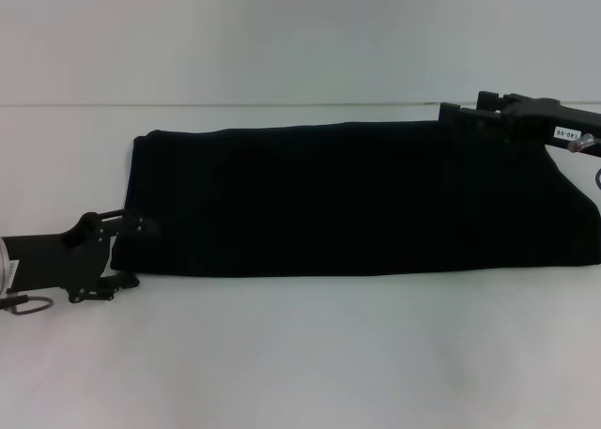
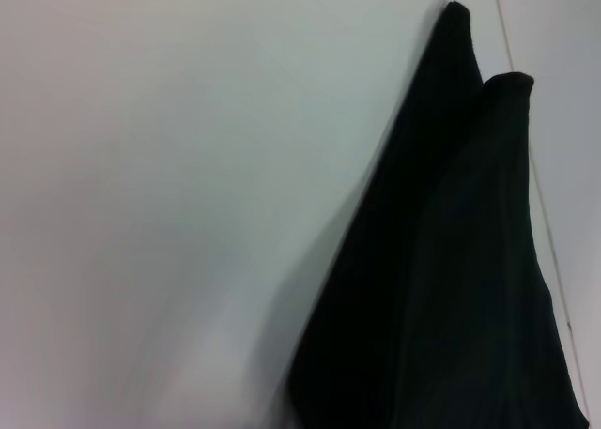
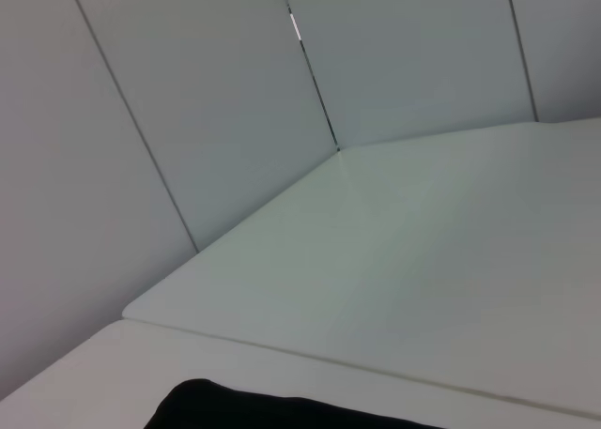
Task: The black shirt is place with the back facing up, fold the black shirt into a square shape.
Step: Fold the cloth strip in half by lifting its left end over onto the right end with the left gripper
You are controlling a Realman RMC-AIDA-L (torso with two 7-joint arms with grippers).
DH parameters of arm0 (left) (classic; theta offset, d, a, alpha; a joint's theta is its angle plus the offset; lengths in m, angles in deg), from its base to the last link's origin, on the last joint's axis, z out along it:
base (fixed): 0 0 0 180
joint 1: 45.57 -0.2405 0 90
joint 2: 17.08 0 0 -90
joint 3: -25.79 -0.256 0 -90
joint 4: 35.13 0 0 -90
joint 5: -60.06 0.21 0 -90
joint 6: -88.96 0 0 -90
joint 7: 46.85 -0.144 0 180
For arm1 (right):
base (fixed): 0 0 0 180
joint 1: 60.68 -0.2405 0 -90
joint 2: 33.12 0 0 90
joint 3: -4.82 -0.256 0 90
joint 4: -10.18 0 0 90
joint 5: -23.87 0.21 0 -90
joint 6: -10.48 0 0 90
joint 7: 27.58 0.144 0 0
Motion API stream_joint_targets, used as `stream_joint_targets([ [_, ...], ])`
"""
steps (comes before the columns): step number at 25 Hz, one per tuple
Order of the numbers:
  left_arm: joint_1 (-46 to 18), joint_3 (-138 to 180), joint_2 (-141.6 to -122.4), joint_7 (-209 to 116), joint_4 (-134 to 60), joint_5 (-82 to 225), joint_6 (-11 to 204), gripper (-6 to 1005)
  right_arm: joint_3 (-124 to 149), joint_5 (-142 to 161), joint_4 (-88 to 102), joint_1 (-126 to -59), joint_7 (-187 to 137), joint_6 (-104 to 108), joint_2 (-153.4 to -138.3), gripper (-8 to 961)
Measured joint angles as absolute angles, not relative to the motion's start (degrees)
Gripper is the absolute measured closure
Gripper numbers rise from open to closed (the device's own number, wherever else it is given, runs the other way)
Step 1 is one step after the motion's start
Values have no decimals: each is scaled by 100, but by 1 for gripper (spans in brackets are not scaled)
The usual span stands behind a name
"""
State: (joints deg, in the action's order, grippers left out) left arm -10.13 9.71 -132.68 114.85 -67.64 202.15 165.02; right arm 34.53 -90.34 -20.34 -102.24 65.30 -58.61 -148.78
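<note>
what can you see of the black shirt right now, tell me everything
The black shirt is plain, soft-looking dark fabric, already folded into a long horizontal band lying flat on the white table. No lettering, neckline or sleeve shows. Its left end is squared off; the right end runs toward the frame edge. The left gripper sits at its near-left corner, and the right gripper at its far-right edge. The left wrist view shows two layered folds ending in rounded tips.

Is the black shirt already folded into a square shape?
No, in the head view the black shirt lies as a long narrow band across the table.
</note>
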Motion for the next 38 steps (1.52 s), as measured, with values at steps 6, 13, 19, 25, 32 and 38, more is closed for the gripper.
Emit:
stream_joint_targets([
  [6,-1043,971,-13285,11500,-6743,20210,16516,126,3453,-9014,-2039,-10219,6532,-5860,-14869,22],
  [13,-1073,971,-13298,11503,-6657,20205,16426,126,3452,-9012,-2041,-10217,6547,-5860,-14869,23],
  [19,-1028,1025,-13277,11487,-6652,20182,16310,125,3453,-9012,-2068,-10229,6560,-5860,-14869,23],
  [25,-1006,1033,-13263,11451,-6656,20182,16086,129,3453,-9012,-2089,-10227,6565,-5860,-14875,24],
  [32,-982,1016,-13257,11334,-6660,20187,15960,143,3452,-8971,-2093,-10215,6574,-5869,-14875,24],
  [38,-949,960,-13257,11191,-6627,20187,15964,155,3453,-8951,-2094,-10217,6576,-5878,-14865,24],
])
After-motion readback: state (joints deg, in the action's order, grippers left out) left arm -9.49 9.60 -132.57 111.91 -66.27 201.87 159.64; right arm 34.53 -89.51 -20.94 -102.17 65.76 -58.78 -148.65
